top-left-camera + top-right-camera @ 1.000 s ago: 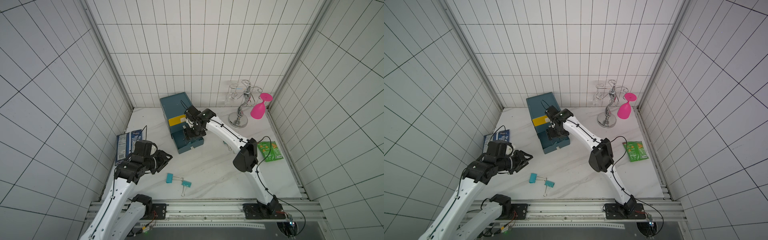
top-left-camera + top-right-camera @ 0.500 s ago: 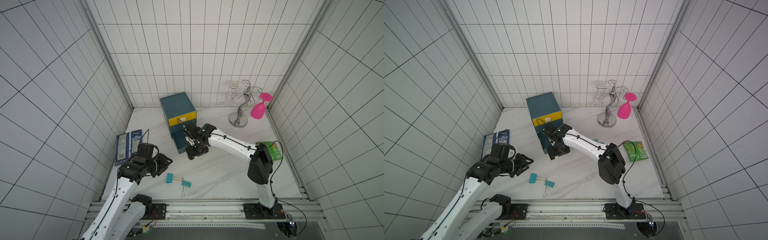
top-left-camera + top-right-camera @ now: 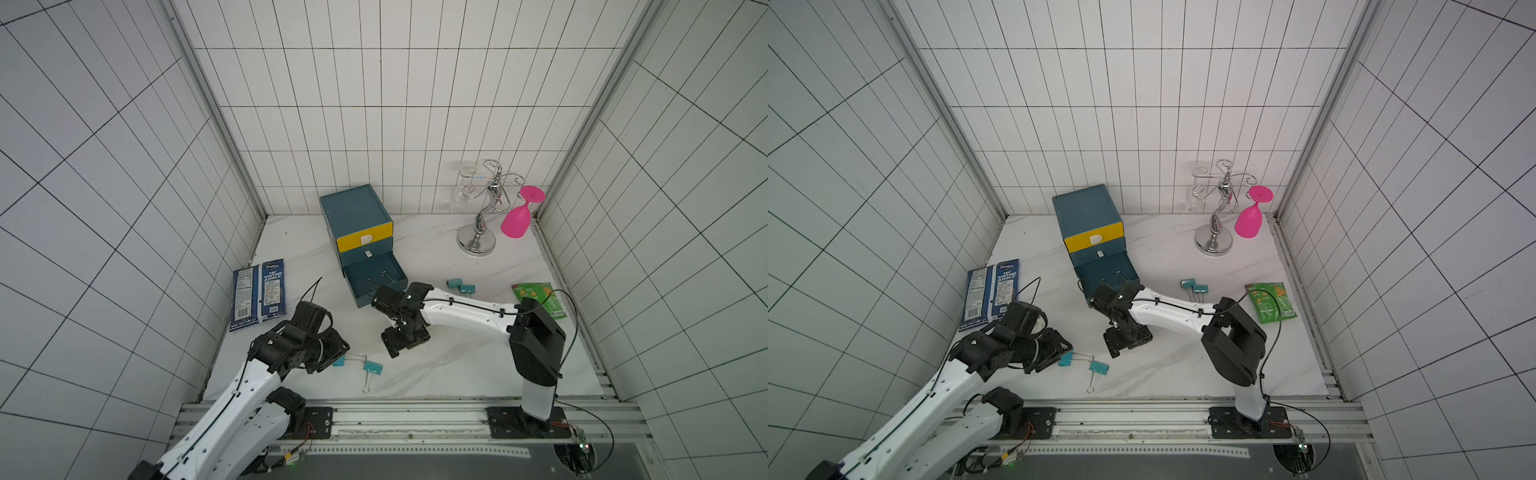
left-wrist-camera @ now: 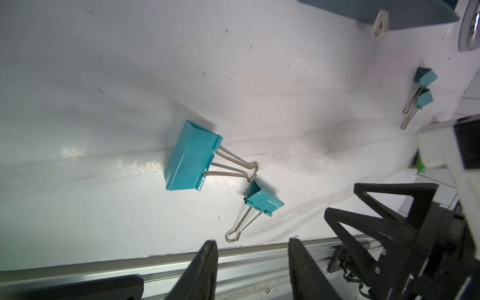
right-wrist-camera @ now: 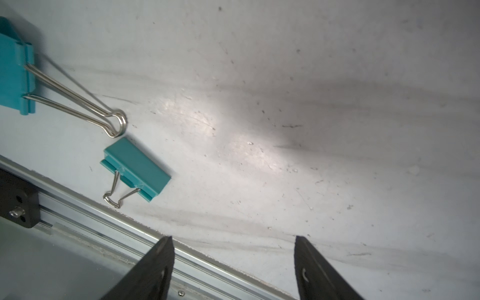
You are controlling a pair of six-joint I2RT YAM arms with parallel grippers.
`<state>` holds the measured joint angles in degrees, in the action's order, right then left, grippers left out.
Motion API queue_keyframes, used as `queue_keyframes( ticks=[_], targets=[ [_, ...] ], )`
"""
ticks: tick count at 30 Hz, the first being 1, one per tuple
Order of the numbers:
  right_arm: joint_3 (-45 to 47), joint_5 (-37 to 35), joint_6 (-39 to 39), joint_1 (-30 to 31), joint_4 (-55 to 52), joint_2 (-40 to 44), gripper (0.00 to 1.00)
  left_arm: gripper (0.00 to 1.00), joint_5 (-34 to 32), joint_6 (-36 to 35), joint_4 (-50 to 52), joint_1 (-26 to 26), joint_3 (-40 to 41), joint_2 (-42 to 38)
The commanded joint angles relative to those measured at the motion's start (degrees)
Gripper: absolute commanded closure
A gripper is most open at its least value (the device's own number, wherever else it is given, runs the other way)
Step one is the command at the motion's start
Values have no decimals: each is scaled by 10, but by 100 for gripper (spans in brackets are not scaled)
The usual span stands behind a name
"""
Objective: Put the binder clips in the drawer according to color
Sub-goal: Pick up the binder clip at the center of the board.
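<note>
The drawer is a dark-teal cabinet at the back; its top front is yellow and its bottom drawer is pulled out, with silver clip handles showing inside. Two teal binder clips lie near the front edge. Two more teal clips lie right of the drawer. My left gripper stands open and empty right beside the front clips. My right gripper hangs open and empty above the middle of the table, with a front clip in its view.
A blue chip bag lies flat at the left. A green snack bag lies at the right under the right arm's cable. A chrome glass stand with a pink glass stands at the back right. The metal rail runs along the table's front.
My right gripper has pulled back from the open bottom drawer to the middle of the table, toward the front. My left gripper has moved closer to the two front clips.
</note>
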<state>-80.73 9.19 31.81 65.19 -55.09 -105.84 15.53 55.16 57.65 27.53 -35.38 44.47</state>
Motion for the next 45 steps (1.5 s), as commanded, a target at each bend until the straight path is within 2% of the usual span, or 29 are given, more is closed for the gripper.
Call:
queue_keyframes(
  ticks=[1,9,18,26,45],
  targets=[
    [48,-11,35,-14,21,55,22,50,-71,14,-18,55,1,27],
    [179,-6,76,-59,52,182,18,45,-178,-20,-51,192,-58,173],
    [231,-20,102,-75,50,262,17,42,-203,-77,-93,257,-121,296],
    [238,-33,112,-77,38,289,17,41,-200,-100,-105,272,-133,360],
    [228,-40,92,-88,19,290,17,39,-204,-88,-132,292,-102,403]
  ],
)
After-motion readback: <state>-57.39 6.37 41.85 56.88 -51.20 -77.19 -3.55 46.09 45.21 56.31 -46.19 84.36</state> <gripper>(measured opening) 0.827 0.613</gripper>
